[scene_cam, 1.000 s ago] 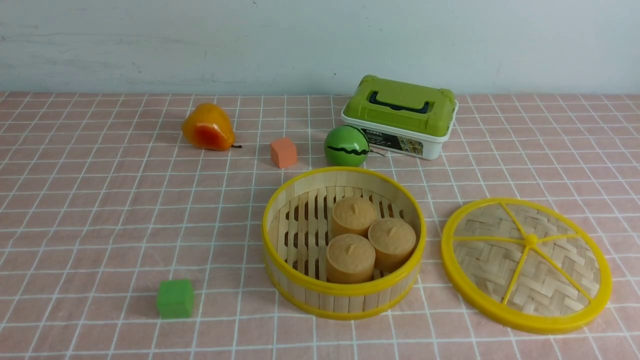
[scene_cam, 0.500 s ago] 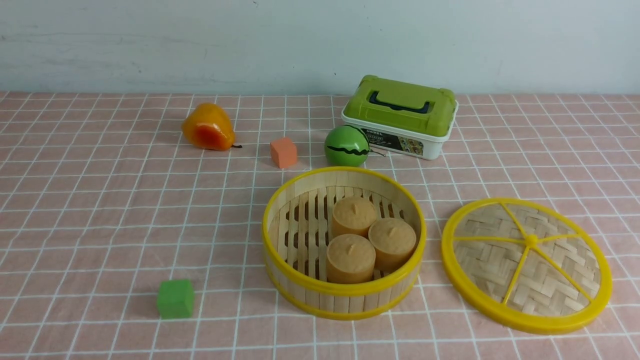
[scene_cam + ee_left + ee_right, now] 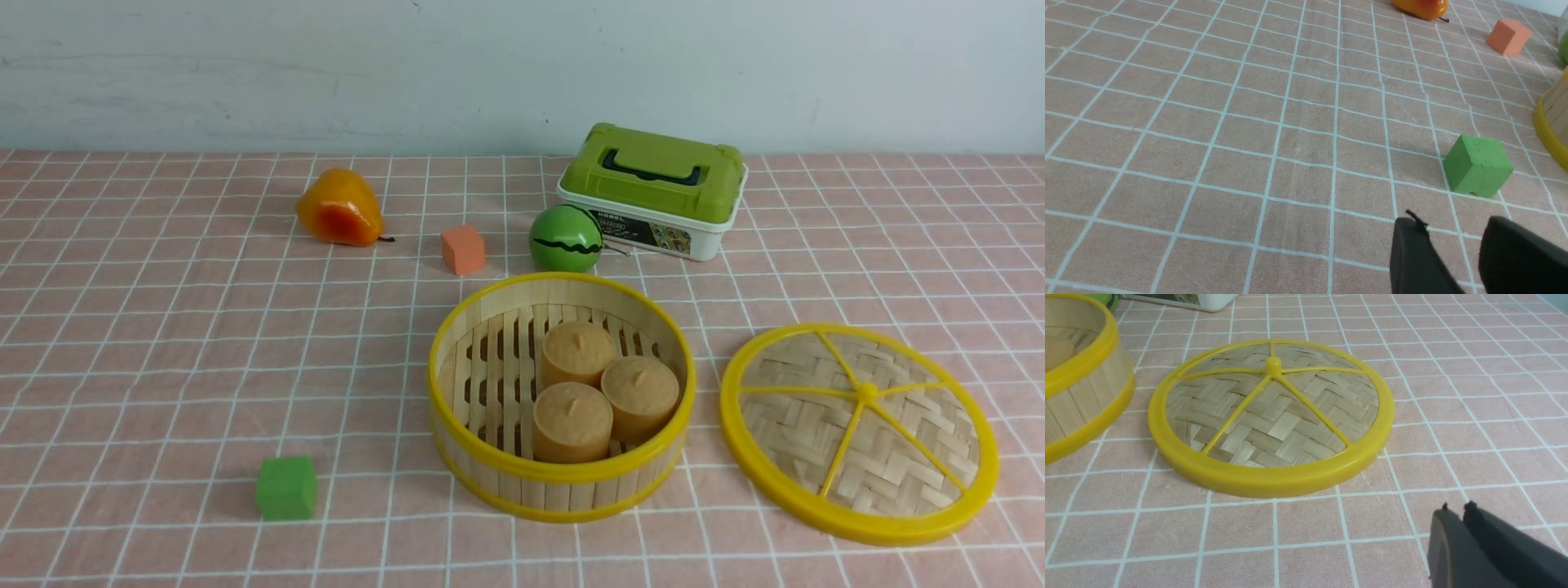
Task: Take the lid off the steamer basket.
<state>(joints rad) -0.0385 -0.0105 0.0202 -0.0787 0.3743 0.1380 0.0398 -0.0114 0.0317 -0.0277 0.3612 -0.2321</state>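
The steamer basket (image 3: 562, 482) stands open at the table's middle with three tan buns (image 3: 604, 390) inside; part of its wall shows in the right wrist view (image 3: 1081, 396) and the left wrist view (image 3: 1551, 118). The lid (image 3: 860, 431) lies flat on the cloth to the basket's right, apart from it; it also shows in the right wrist view (image 3: 1271, 416). My right gripper (image 3: 1455, 508) is shut and empty, on the near side of the lid, apart from its rim. My left gripper (image 3: 1449, 228) is open and empty, near a green cube. Neither arm shows in the front view.
A green cube (image 3: 286, 487) sits left of the basket. Behind it are an orange cube (image 3: 463, 248), a pear (image 3: 340, 208), a green ball (image 3: 565, 238) and a white box with a green lid (image 3: 653, 189). A wall closes off the back.
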